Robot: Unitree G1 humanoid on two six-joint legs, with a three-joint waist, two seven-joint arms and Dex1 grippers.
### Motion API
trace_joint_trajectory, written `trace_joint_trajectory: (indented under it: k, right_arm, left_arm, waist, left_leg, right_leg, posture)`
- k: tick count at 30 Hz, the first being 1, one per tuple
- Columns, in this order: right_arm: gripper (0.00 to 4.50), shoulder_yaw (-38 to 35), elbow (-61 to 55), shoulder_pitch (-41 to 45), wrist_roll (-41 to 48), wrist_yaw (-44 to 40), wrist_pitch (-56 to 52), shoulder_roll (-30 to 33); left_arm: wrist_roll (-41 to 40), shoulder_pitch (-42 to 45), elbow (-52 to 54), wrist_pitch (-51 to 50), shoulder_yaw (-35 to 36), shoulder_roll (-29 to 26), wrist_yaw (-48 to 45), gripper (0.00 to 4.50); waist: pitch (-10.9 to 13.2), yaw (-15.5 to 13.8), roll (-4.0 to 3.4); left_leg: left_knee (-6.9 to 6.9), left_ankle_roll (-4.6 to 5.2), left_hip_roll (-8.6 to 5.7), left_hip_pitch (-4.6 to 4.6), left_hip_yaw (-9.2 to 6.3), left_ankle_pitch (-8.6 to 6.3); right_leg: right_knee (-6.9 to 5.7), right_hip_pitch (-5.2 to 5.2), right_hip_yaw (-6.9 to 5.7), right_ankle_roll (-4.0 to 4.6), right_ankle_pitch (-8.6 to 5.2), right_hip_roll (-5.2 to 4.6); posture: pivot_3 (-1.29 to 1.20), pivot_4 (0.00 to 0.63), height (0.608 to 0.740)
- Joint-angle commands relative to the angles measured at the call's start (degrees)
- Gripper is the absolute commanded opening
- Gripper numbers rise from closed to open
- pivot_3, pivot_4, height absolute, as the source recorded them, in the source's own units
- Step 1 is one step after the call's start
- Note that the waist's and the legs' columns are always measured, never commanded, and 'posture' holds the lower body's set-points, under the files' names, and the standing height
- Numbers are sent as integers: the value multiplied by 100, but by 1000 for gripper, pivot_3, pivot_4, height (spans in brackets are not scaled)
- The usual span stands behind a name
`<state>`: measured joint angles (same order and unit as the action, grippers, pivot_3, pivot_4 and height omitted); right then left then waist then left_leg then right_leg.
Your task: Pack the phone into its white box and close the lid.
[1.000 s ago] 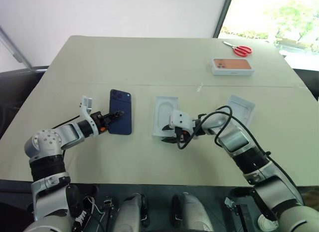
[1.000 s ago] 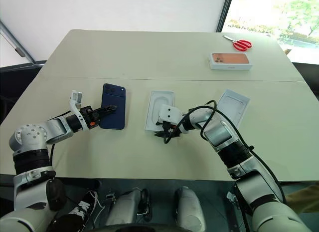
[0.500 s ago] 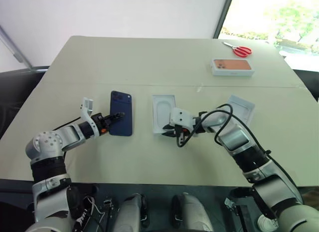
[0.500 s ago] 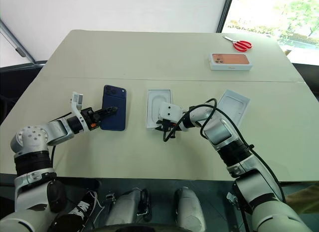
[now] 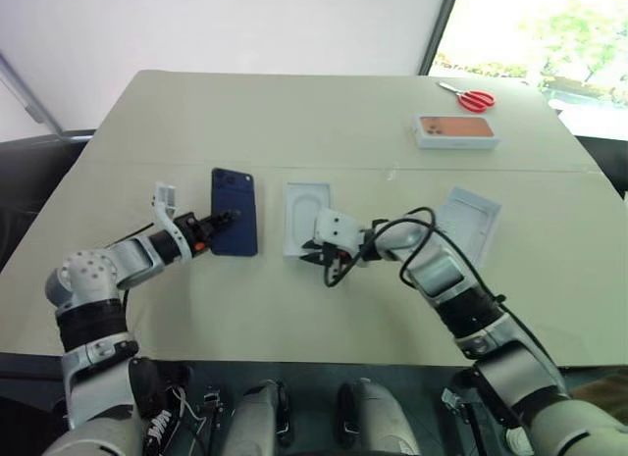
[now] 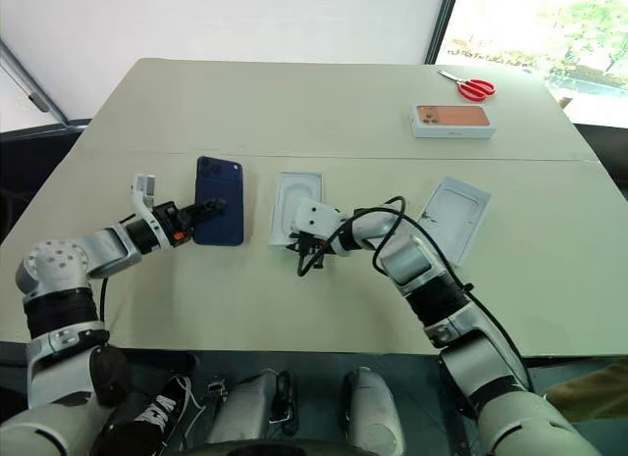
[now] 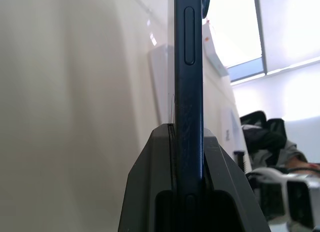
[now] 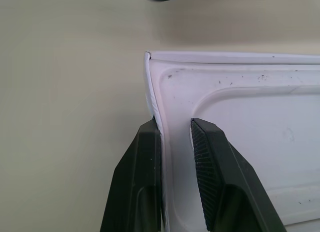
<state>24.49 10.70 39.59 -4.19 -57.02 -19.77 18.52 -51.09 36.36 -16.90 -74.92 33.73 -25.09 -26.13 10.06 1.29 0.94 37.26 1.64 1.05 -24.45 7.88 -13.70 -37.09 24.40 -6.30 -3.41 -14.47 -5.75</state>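
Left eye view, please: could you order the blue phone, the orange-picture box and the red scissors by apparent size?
phone: largest, though nearer the camera, so its lead is unsure
orange-picture box
red scissors: smallest

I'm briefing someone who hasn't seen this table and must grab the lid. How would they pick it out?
On the beige table, look right of the robot's right arm. The lid is the white open-topped rectangle lying askew, untouched. Unlike the white box pinched by the right gripper, nothing holds it, and it lacks the far box's orange phone picture.
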Motion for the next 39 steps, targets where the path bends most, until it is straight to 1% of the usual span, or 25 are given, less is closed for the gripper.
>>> trace_joint_trajectory:
  k: [1,3,5,6,9,14,16,18,21,24,26,31,33,34,35,36,39]
  right_arm:
    - [563,115,37,81,25,18,-107,-207]
    - [563,59,84,65,119,-20,-255,-286]
    - [1503,28,145,77,98,44,-368,-337]
    - [1884,-5,145,95,130,38,-430,-361]
    - [3388,-119,55,172,213,20,-406,-363]
    - [3388,-623,-309,245,744,-231,-582,-147]
    - [3388,-1008,-626,250,1192,-492,-872,110]
    - [3388,-1209,-816,232,1408,-668,-1050,419]
    - [3388,-1254,-873,175,1305,-736,-951,945]
    - [3388,-1410,-679,246,1374,-569,-1010,1043]
    - [3388,-1345,-630,194,1277,-508,-904,1085]
    - [3388,-1300,-708,156,1284,-268,-927,953]
    - [3452,-1318,-701,149,1275,-179,-917,935]
    - [3452,-1319,-690,143,1267,-149,-899,939]
    - [3452,-1320,-676,136,1267,-128,-886,946]
    - [3452,-1323,-656,131,1268,-105,-863,948]
    - [3452,-1362,-600,162,1332,-30,-859,881]
  left_arm:
    - [-296,285,97,-43,202,-154,14,0]
    - [-335,361,92,-80,197,-162,44,0]
    - [-378,397,88,-149,196,-145,83,0]
    - [-399,393,109,-173,178,-111,102,0]
    - [-379,334,207,-150,51,39,156,0]
    - [-359,364,255,-77,-72,320,254,0]
    - [-305,446,173,-2,-178,472,295,0]
    - [-209,504,87,69,-322,557,303,0]
    - [19,609,-281,241,-532,664,377,0]
    - [138,717,-565,433,-686,816,271,0]
    - [222,796,-762,571,-794,929,216,0]
    - [364,982,-1101,692,-988,1067,168,0]
    - [354,1031,-1147,670,-973,1076,165,1003]
    - [335,1050,-1155,618,-970,1065,145,1292]
    - [320,1059,-1141,569,-974,1057,134,1749]
    - [364,1056,-1103,528,-1043,1030,135,2310]
    - [382,1056,-898,412,-1127,989,131,3772]
  waist:
    - [0,5,0]
    - [0,3,0]
    - [0,5,0]
    - [0,4,0]
    - [0,-9,0]
    - [5,-43,8]
    - [6,-47,9]
    - [7,-55,11]
    - [7,-51,11]
    - [7,-19,11]
    - [8,-32,12]
    - [9,-37,13]
    - [9,-42,13]
    - [9,-43,13]
    - [9,-45,13]
    - [9,-45,13]
    - [9,-46,13]
  left_leg:
    - [0,0,0,0,0,0]
    - [0,1,0,0,0,1]
    - [0,11,0,1,0,7]
    - [0,11,1,1,0,7]
    - [0,12,2,0,0,8]
    - [4,13,0,-3,0,8]
    - [4,13,0,-3,-1,8]
    - [3,13,0,-4,-2,8]
    - [3,13,0,-3,-2,8]
    - [2,14,3,-2,0,8]
    - [1,14,8,-3,0,9]
    - [5,16,10,-4,2,11]
    - [5,16,10,-4,2,11]
    - [5,16,10,-5,2,11]
    - [5,17,10,-5,2,11]
    - [5,17,10,-5,2,11]
    - [7,16,10,-4,1,11]
  right_leg:
    - [0,0,0,0,0,1]
    - [0,-1,0,0,0,2]
    - [0,-2,0,0,0,4]
    - [0,-2,0,0,0,5]
    - [-1,-2,0,0,0,7]
    - [0,-2,0,-1,0,5]
    - [-1,-2,0,-1,0,6]
    - [0,-2,0,-1,0,5]
    - [1,-2,-1,0,0,5]
    - [1,-1,0,0,0,8]
    - [1,0,0,0,0,14]
    - [0,1,-1,0,0,16]
    - [0,1,-1,0,0,16]
    - [0,1,-1,0,0,16]
    - [0,1,-1,0,0,16]
    - [0,1,-1,0,0,15]
    - [0,-1,-1,0,0,15]
  posture:
    - [0,150,738]
    - [0,150,738]
    - [0,150,738]
    - [0,150,738]
    - [0,150,738]
    - [0,150,738]
    - [0,150,738]
    - [0,150,738]
    - [0,150,738]
    - [0,150,738]
    - [0,150,738]
    - [0,150,738]
    - [0,150,738]
    - [0,150,738]
    - [0,150,738]
    - [0,150,738]
    - [0,150,738]
